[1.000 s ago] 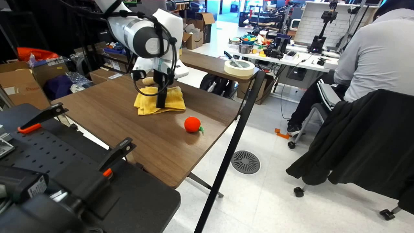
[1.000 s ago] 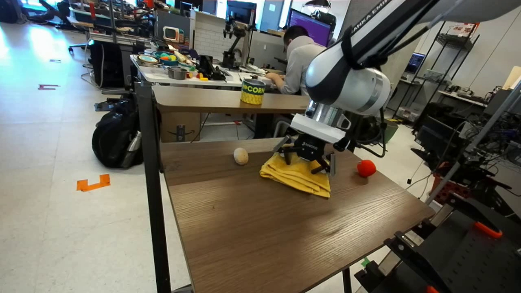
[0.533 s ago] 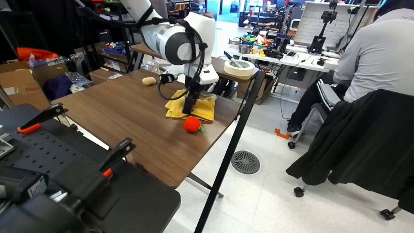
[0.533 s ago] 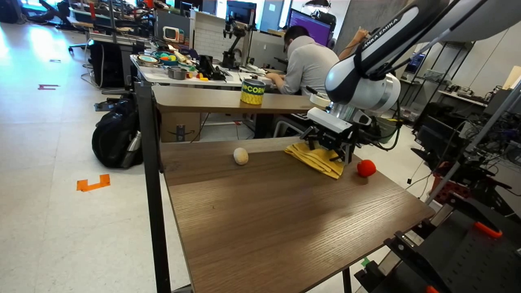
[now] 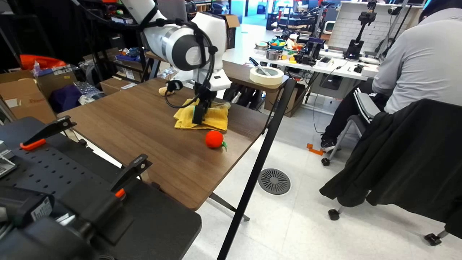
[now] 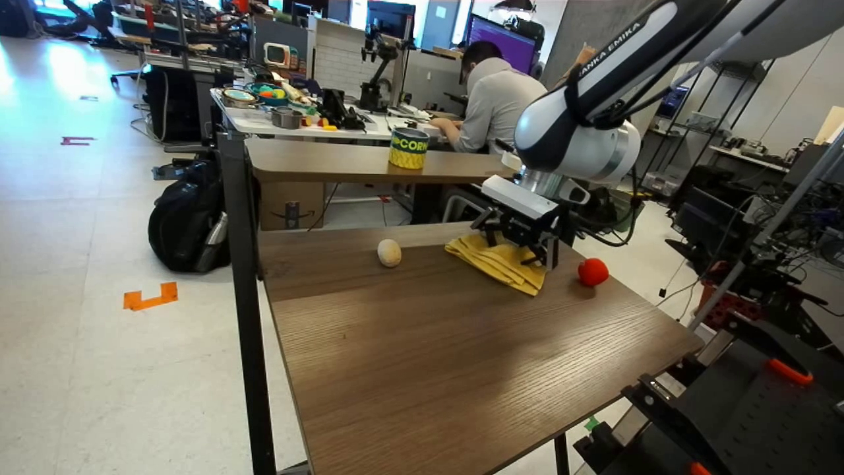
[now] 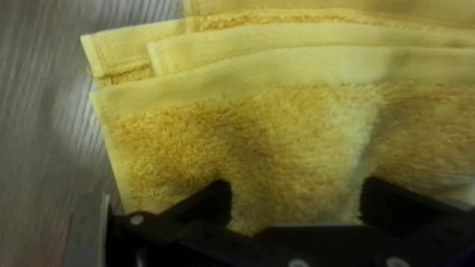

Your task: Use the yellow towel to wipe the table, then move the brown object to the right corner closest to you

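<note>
The yellow towel (image 5: 216, 120) lies folded and rumpled on the brown wood-grain table (image 6: 448, 369). My gripper (image 6: 514, 249) presses down on top of it with its fingers spread wide. In the wrist view, towel pile (image 7: 289, 129) fills the gap between the dark fingertips (image 7: 219, 196), and they do not close on it. The brown object (image 6: 389, 253), a small pale oval lump, sits apart from the towel on the table; in an exterior view the brown object (image 5: 164, 91) is partly covered by the gripper's cabling. A corner (image 5: 196, 205) of the tabletop lies beside the black pegboard.
A red-orange ball (image 5: 214, 139) with a green leaf rests close to the towel. A black post (image 5: 265, 148) rises along a table edge. Black clamps (image 5: 134, 169) stand on the pegboard (image 5: 72, 180). Behind is another tabletop bearing a tape roll (image 5: 266, 76) and yellow can (image 6: 408, 149).
The towel slid with my gripper toward the ball's side of the table, then came partly back. The jaws stayed open. The brown object and ball stayed put.
</note>
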Robot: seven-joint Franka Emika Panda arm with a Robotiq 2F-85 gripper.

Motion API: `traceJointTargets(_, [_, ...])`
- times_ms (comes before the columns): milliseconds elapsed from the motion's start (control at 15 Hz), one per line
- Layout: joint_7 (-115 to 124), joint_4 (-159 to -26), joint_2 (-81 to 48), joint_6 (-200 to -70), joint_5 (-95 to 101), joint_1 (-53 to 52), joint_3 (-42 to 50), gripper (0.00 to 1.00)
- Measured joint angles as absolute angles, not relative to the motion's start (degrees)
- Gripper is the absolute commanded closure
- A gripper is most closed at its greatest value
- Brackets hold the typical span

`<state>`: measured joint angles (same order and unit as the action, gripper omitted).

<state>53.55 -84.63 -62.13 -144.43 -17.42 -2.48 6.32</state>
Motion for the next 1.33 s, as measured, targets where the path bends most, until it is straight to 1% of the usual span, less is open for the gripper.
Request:
traceJointTargets(267, [49.77, -89.37, -59.69, -146.13, -14.97, -7.88, 2.56, 0.0])
traceJointTargets(533, [49.37, -97.29, -55.68, -146.01, -12.3, -13.18, 2.25, 0.0])
traceJointTargets(800, [49.87, -107.62, -50.51, -146.0, -9.52, -16.12, 5.29, 0.0])
traceJointTargets(1067, [51.35, -117.42, -46.18, -146.19, -7.99, -16.94, 8.99, 0.0])
traceJointTargets(1200, [54.23, -121.09, -45.08, -148.52, -8.01, -16.9, 11.45, 0.0])
traceJointTargets(1333, [56.71, -124.31, -44.69, -153.93, -8.1, -16.58, 13.77, 0.0])
